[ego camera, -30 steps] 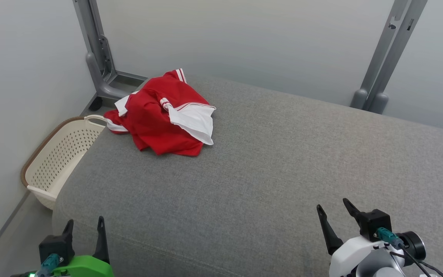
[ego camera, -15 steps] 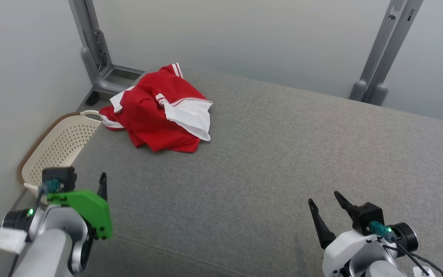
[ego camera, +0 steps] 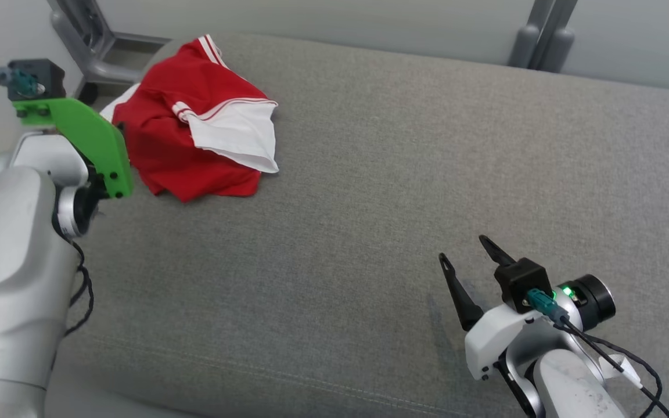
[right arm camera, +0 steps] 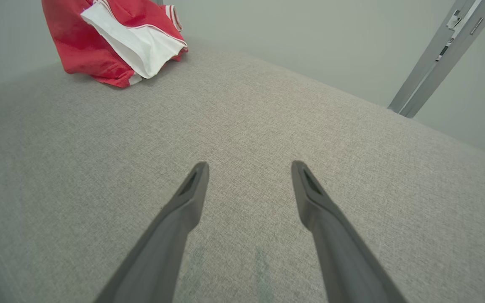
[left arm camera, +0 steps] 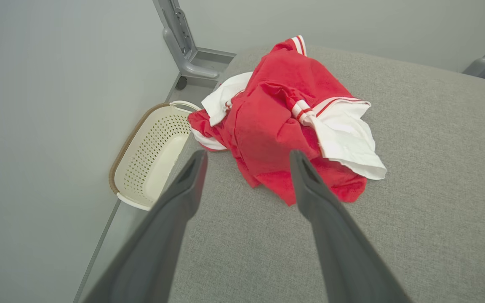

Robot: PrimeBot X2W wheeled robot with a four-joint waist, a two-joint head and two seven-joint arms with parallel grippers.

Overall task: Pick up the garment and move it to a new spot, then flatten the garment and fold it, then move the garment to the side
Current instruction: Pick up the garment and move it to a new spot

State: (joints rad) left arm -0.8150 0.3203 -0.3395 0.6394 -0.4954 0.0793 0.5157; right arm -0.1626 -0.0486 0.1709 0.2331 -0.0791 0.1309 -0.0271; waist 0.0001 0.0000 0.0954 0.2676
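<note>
Red and white, the garment (ego camera: pixel 195 133) lies crumpled at the far left corner of the cushion (ego camera: pixel 369 174); the right gripper (ego camera: pixel 462 247) hovers near the front edge, fingers spread. From the left wrist, the left gripper (left arm camera: pixel 246 155) frames the heap with spread fingers: best, I reckon, to bite deep into a thick red fold. From the right wrist, bare cushion lies between the fingers.

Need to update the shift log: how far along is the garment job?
Done: nothing yet; the red-and-white garment lies crumpled at the far left corner of the grey cushion. In hand: the left gripper, open, points at the heap with nothing gripped; the right gripper hangs open over bare fabric. Left: the pickup, the move, flattening, folding, and setting it aside.
</note>
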